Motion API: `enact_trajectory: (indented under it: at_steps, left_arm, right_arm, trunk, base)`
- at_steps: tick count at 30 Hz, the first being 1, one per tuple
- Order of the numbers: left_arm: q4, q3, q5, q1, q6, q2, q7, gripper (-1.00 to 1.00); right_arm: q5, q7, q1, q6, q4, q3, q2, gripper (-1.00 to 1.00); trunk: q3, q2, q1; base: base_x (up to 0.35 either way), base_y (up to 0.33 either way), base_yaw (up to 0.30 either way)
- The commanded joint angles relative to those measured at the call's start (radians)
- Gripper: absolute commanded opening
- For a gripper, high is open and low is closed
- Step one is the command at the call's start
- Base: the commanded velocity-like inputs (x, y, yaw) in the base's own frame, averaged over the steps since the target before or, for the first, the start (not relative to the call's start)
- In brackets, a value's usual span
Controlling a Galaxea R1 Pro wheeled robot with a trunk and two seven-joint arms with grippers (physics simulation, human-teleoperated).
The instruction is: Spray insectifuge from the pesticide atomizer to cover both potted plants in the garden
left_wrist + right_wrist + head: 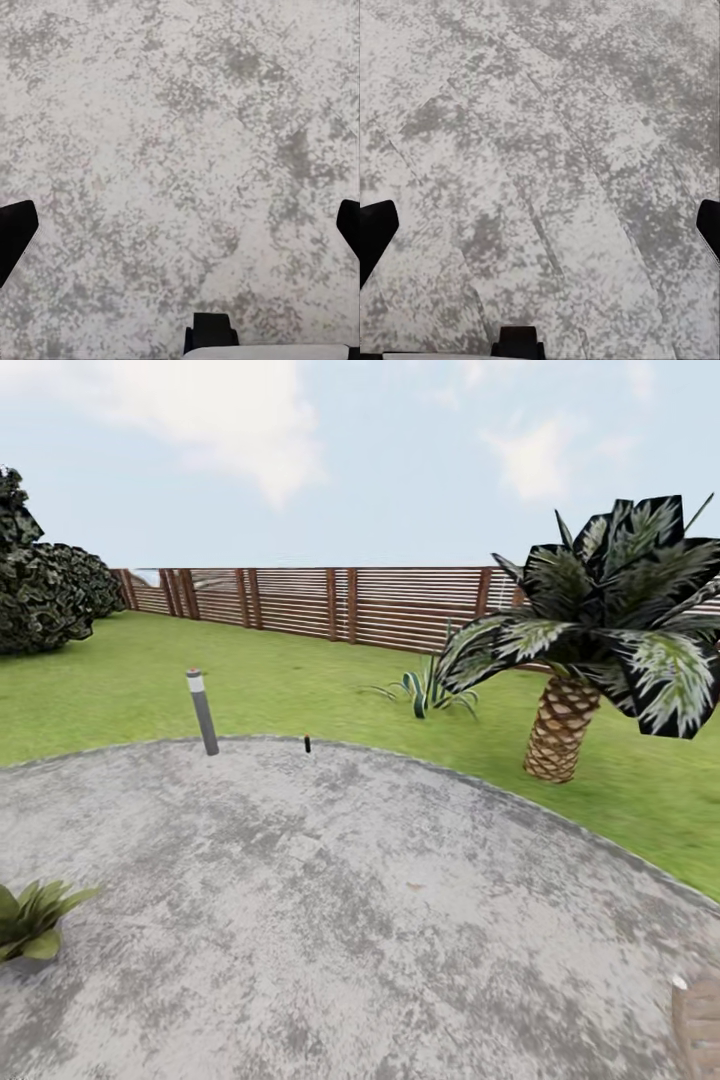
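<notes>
Potted plants are only partly in sight: one low rosette of pointed green leaves (30,920) sits at the near left edge of the head view, on the rough grey paving (350,920). This paving is mottled light and dark grey, and it forms a big rounded area that covers the whole near ground. In the left wrist view the left gripper (180,229) hangs above the same speckled surface with its jaws wide apart, a dark fingertip (15,236) at each side of the picture and nothing between them. The right gripper (540,229) is the same, jaws wide and empty, over paving (540,165) with faint slanted lines in it. At the far rim of the paving stands a short grey bollard (202,711) with a pale top, and near it, to its right, a very small dark upright thing (307,744) that may be the pesticide atomizer; it is too small to be sure. Behind the rim comes green lawn (300,690). On the lawn grow a spiky striped plant (428,692), a short palm (590,630) at the right, and dark bushes (45,595) at the left. A wooden slat fence (310,600) closes the garden, under a pale cloudy sky.
</notes>
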Motion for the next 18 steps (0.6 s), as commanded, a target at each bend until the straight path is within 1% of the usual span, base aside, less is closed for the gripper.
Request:
enact_trajectory:
  at_steps: [1, 18]
  left_arm:
    - [0.001, 0.0, 0.002, -0.001, -0.003, 0.0, 0.001, 1.0]
    - [0.001, 0.0, 0.001, -0.001, -0.003, 0.0, 0.0, 1.0]
  right_arm:
    - [0.0, -0.001, 0.0, -0.003, 0.0, 0.0, 0.0, 1.0]
    - [0.0, -0.001, 0.0, -0.003, 0.0, 0.0, 0.0, 1.0]
  trunk:
    - [-0.001, 0.0, 0.001]
    - [-0.001, 0.0, 0.001]
  base:
    - [0.34, 0.0, 0.279]
    - [0.34, 0.0, 0.279]
